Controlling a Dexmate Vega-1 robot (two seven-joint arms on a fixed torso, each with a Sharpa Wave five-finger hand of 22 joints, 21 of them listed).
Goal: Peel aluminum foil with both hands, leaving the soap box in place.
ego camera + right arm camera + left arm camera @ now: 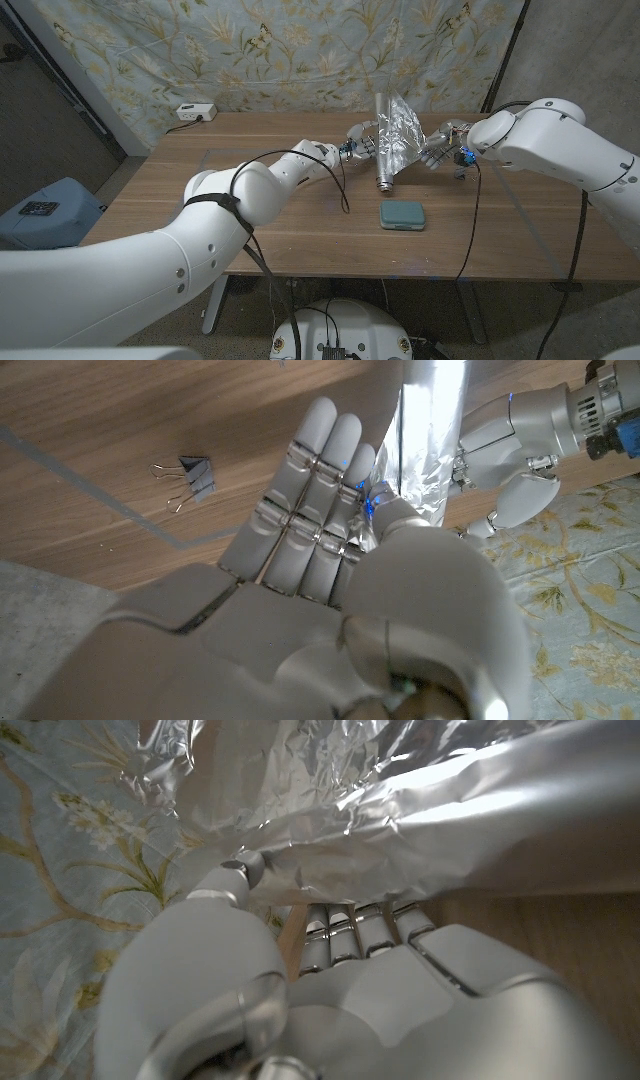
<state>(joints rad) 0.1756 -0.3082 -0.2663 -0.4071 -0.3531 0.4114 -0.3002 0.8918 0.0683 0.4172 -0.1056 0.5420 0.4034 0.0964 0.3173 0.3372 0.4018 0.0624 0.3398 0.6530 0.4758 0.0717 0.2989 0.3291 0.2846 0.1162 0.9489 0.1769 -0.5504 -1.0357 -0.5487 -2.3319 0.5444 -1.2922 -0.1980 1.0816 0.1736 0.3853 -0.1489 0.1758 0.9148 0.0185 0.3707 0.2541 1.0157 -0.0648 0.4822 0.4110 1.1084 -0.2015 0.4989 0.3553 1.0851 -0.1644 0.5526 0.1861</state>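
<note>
1. Fingers of the left hand (330,1010) reaching up against the foil roll (480,810), thumb pressed to its near side: grasping the roll, by the left wrist view.
2. Nearest on the wooden table (200,200): the teal soap box (403,214), lying flat, just in front of the roll's lower end and apart from both hands.
3. Farther back: foil roll tilted, lower end on the table, a crinkled foil sheet (405,128) pulled up off it.
4. Right hand (440,143) at the sheet's right edge, fingers extended alongside the foil; pinching or merely touching, cannot tell.
5. Binder clip (195,477) lying beyond on the wood.
6. Step in hand, judged: mid-peel. Next calls for steadying the roll while drawing the sheet away, clear of the soap box.
</note>
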